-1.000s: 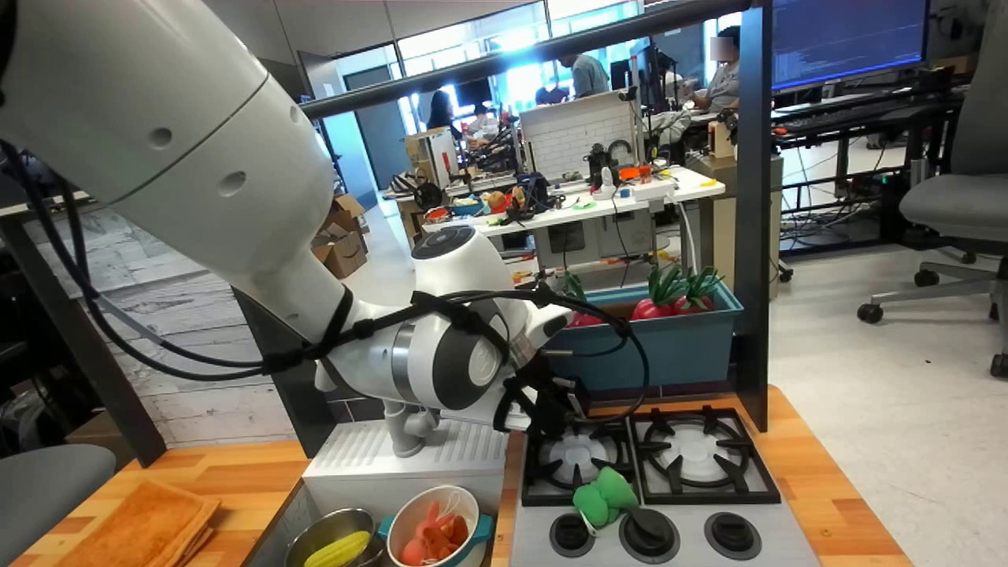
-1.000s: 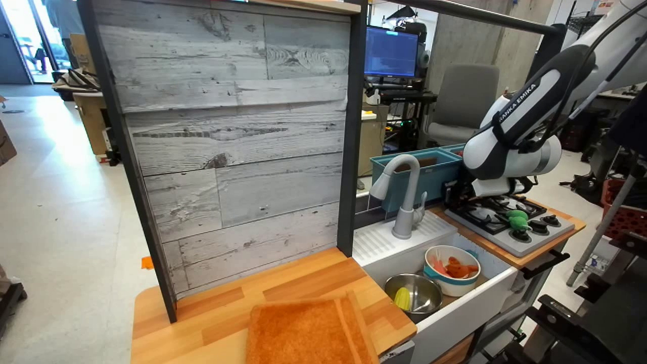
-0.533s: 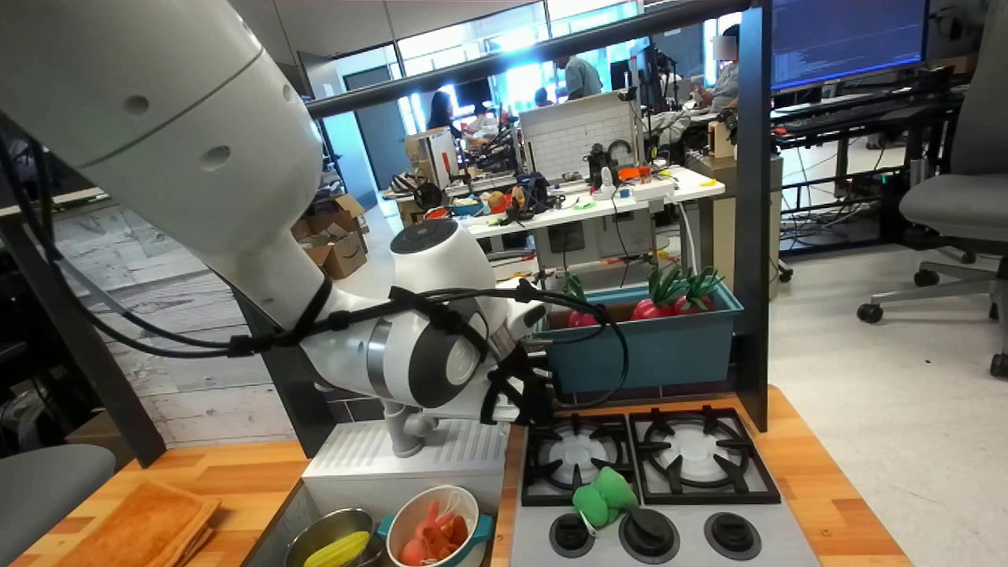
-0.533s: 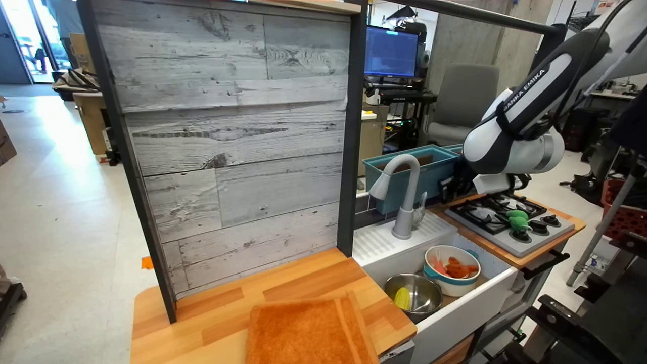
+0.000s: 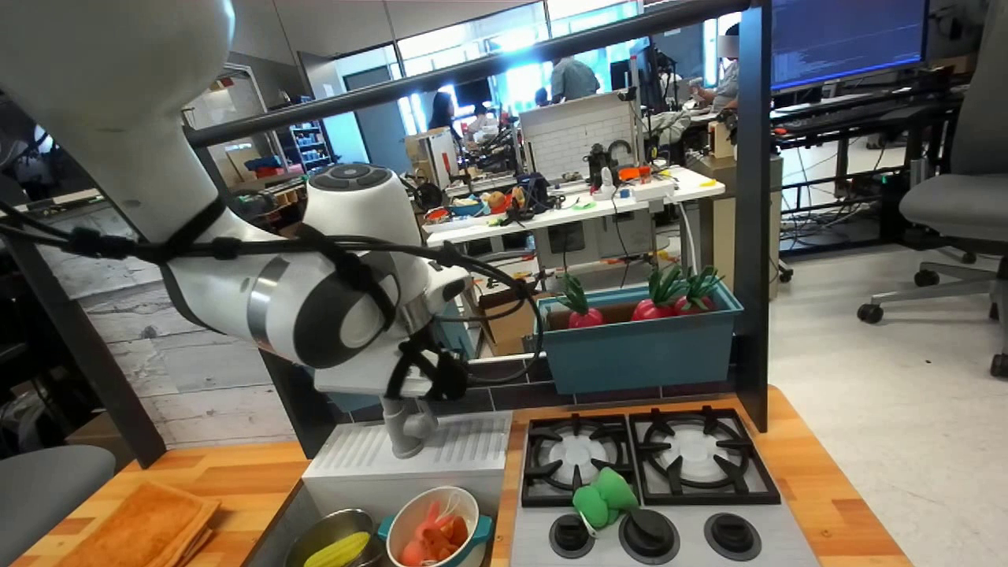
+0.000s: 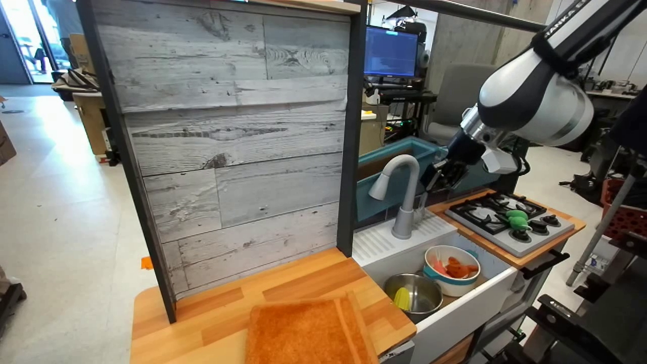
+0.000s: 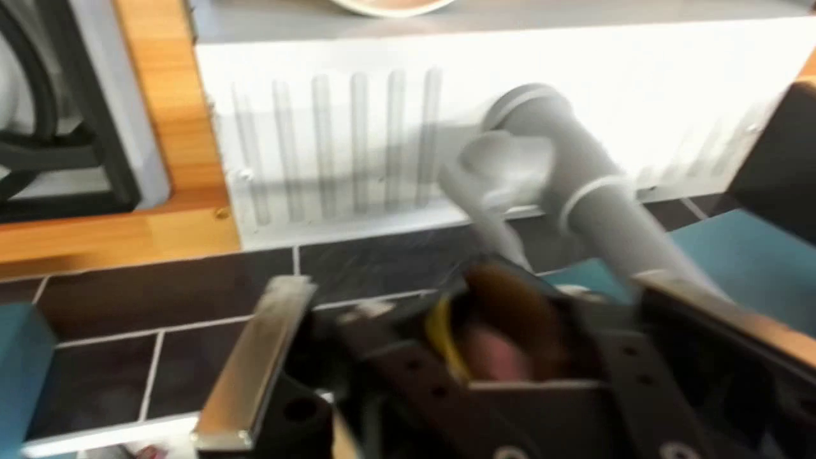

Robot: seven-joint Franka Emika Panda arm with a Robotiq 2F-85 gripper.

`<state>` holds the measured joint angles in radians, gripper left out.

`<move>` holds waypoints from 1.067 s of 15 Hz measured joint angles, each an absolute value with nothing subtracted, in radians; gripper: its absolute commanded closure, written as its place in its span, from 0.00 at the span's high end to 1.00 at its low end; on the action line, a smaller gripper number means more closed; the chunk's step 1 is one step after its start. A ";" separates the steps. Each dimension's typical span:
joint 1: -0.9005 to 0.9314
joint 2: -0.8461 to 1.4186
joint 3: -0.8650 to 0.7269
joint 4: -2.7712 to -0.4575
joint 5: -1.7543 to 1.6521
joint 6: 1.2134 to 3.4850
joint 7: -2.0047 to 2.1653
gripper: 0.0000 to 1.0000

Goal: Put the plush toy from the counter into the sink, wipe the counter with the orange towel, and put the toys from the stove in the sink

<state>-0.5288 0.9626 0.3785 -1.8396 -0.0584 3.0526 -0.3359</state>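
The orange towel (image 6: 308,331) lies folded on the counter (image 6: 212,336), well apart from the faucet (image 6: 412,189) on one side; the green toy (image 5: 602,500) rests on the stove (image 5: 691,524), to the faucet's other side. Putting a toy from the stove into the sink looks like your step in hand, though I can't tell whether the wipe is already done. Your gripper (image 7: 475,284) is just beside the faucet, toward the stove; its jaws stand nearly closed, most likely gripping something that I can't make out. Raise it above the faucet before you cross, since it could snag there. Later, if the wipe is still to do, pinch the towel by a few layers near a fold, then drag with light, even pressure, heading away from the faucet so the towel doesn't slump into the sink (image 6: 465,318) below it.
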 measured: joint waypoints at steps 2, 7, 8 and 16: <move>-0.552 0.940 0.428 -1.909 -0.055 2.978 -0.348 0.03; -0.510 0.941 0.446 -1.994 -0.025 2.781 -0.349 0.03; -0.494 0.942 0.439 -1.998 -0.012 2.756 -0.350 0.03; -0.373 0.997 0.375 -1.954 0.030 2.753 -0.383 0.40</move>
<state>-0.3727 0.9965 0.3748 -1.9541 0.0295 2.7527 -0.3834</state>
